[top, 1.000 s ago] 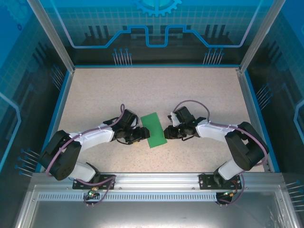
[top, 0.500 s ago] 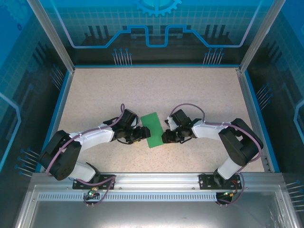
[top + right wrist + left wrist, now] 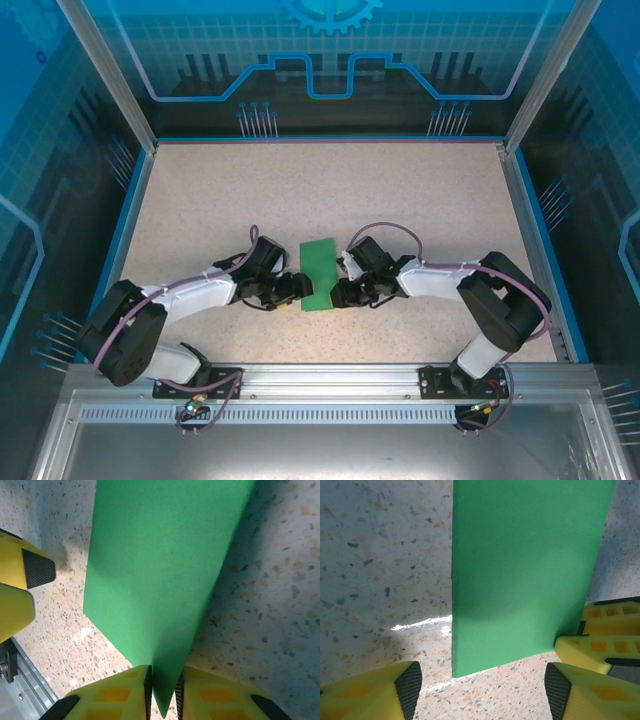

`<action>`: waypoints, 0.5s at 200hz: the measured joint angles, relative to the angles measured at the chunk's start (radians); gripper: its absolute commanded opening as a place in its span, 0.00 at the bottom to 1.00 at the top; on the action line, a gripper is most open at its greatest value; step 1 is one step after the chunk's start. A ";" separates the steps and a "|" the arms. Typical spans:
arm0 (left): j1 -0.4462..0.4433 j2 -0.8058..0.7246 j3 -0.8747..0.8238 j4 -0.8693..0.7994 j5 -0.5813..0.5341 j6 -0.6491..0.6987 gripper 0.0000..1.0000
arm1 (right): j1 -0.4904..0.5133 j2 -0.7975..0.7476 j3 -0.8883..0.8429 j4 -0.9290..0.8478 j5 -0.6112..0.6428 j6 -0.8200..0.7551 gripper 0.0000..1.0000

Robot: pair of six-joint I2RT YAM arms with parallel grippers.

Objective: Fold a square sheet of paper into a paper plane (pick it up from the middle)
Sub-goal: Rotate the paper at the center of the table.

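The square sheet of paper lies near the middle of the table, between the two grippers. It reads as a narrow green rectangle, not a square, so I judge it is folded once in half. In the right wrist view its near corner runs down into the slim gap between the right gripper fingers. The jaws are drawn nearly together and pinch that corner, most likely to anchor the sheet or lift its edge for the next crease. A dark shadow beside the paper suggests the pinched end sits a little off the surface, though I cannot tell how much of it is raised. The left gripper stands wide apart and has hold of nothing. Its two black-padded tips straddle the near short edge of the paper without touching it, which looks like waiting to take an edge or press a fold. From above, the left gripper and right gripper face each other across the sheet's near end, close but apart, so each can work its own side.
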 measured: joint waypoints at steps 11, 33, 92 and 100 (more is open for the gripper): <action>0.000 0.000 -0.012 0.012 0.003 -0.014 0.67 | 0.002 -0.003 0.000 -0.003 0.001 0.004 0.26; 0.000 0.000 -0.025 0.023 0.003 -0.027 0.63 | 0.002 -0.018 0.000 -0.018 0.005 -0.001 0.31; -0.008 0.005 -0.025 0.064 0.003 -0.044 0.56 | -0.024 -0.064 0.008 -0.094 0.030 -0.051 0.28; -0.012 0.010 -0.025 0.069 0.003 -0.043 0.56 | -0.030 -0.064 0.012 -0.101 0.031 -0.057 0.26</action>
